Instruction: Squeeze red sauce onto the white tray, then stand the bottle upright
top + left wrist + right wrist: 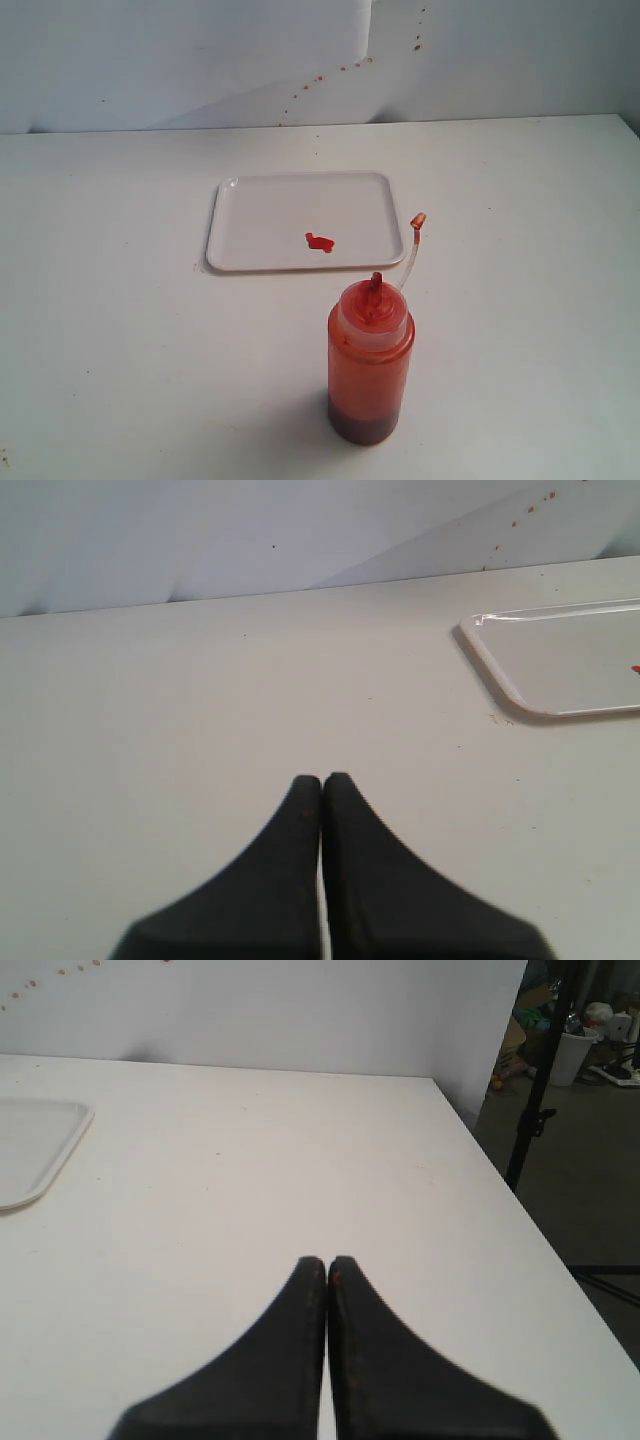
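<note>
The fingers (290,860) of the left gripper (322,780) are pressed together on nothing, and the right gripper (326,1262) is likewise closed, both over bare table (120,350). The bottle (370,375) stands upright just off the near edge of the white tray (260,215), towards its right corner; its cap (418,220) seems to overhang that corner. The red sauce (320,241) lies inside near that edge.

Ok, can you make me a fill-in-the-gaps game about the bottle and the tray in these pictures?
1. The bottle is not lying on its side; it stands ____ on the table.
2. The small blob of sauce on the tray is coloured ____.
3. The left gripper and the right gripper hold nothing, and both are ____.

Missing words: upright; red; shut.
</note>
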